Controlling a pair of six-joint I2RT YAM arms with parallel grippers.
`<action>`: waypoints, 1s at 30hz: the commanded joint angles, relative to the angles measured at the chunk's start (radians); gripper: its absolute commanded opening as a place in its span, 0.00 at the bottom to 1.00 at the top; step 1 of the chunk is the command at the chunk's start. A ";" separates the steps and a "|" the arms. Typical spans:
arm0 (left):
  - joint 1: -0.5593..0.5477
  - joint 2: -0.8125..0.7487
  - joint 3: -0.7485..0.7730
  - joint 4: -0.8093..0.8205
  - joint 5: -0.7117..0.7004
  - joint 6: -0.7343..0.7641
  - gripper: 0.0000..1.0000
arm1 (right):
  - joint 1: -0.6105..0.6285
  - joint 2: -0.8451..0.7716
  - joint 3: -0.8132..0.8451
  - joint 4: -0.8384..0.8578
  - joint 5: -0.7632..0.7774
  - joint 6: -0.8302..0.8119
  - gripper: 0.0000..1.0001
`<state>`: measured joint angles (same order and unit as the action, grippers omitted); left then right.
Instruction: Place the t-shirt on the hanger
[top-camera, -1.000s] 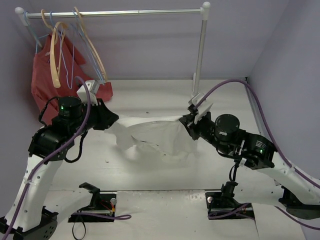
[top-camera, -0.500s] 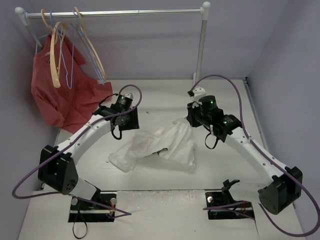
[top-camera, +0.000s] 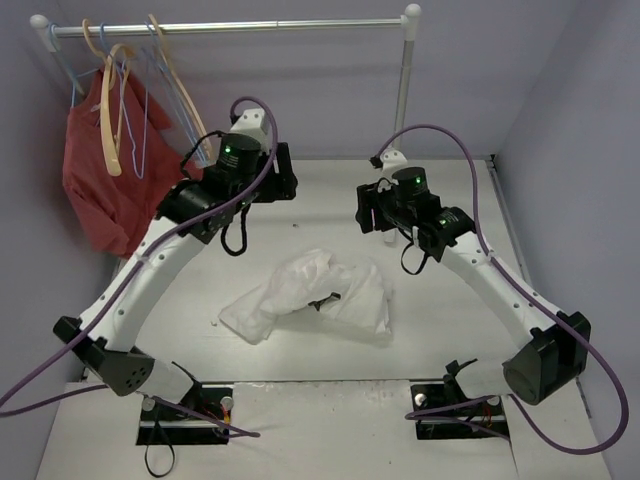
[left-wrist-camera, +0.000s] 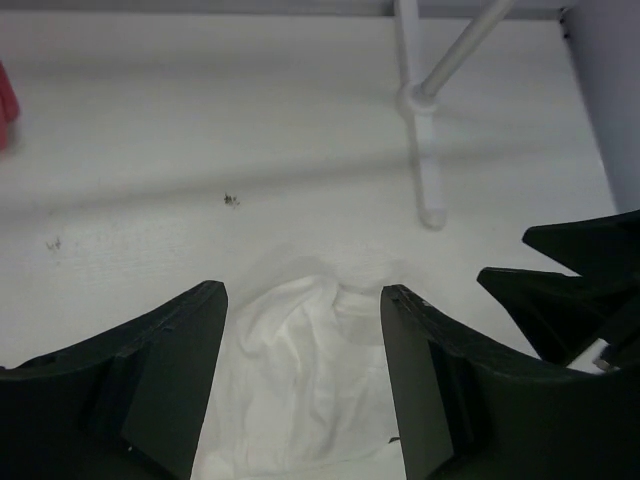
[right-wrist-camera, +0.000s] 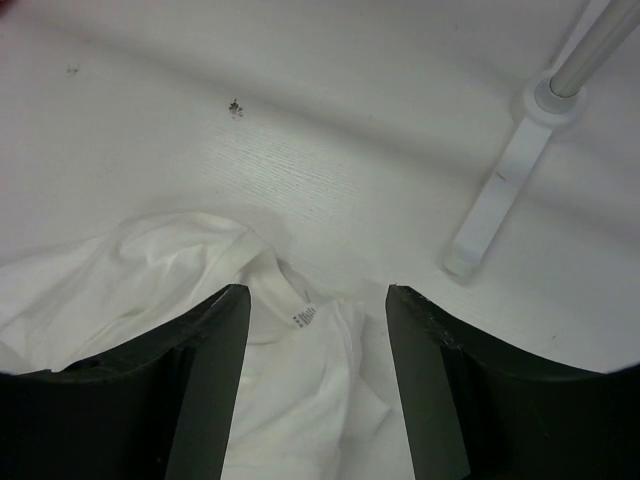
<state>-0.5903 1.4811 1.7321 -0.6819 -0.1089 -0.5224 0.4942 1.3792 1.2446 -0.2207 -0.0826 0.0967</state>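
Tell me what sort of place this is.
Probably a robot test cell for laundry handling, not a home: plain walls boxing in a white table, a small clothes rail with hangers, and a crumpled t-shirt lying between two arms.

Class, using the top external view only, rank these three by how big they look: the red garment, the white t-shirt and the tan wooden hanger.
1. red garment, hanging, looks the largest
2. t-shirt, crumpled, so somewhat smaller
3. hanger, thin and seen nearly edge-on

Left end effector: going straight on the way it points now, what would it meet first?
The left end effector would likely meet the t-shirt lying on the table; depth is unclear.
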 joint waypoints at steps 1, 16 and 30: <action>-0.008 -0.079 0.105 -0.051 -0.118 0.053 0.63 | 0.004 -0.066 0.038 0.004 0.001 -0.011 0.58; 0.015 0.189 0.600 0.021 -0.567 0.341 0.49 | 0.015 -0.089 0.029 0.026 -0.042 -0.015 0.62; 0.214 0.219 0.583 -0.001 -0.496 0.283 0.49 | 0.015 -0.092 -0.025 0.069 -0.072 -0.023 0.63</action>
<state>-0.3882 1.7454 2.2879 -0.7097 -0.6247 -0.2207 0.5049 1.3167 1.2152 -0.2306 -0.1360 0.0849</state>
